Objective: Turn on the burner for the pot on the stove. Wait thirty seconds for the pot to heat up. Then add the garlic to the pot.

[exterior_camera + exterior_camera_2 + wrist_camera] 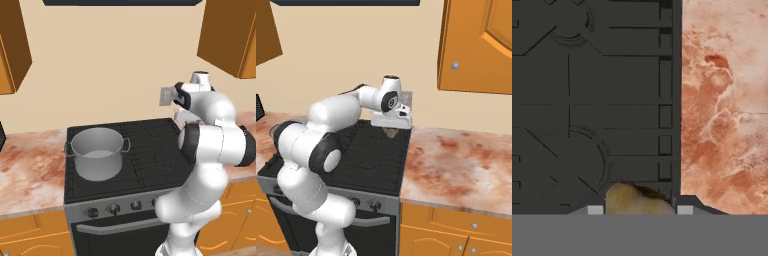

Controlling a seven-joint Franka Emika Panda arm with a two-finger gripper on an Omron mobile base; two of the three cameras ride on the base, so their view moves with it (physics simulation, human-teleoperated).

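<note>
The tool grips the garlic above the stove; a weak pinch could drop it short of the pot.

A Home Kitchen

A black grated stove with front knobs sits between marbled reddish counters. Orange wooden cabinets hang above, and a grey pot stands on the cooktop.

counter: reddish marble | cabinets: orange wood | wall: beige
</note>
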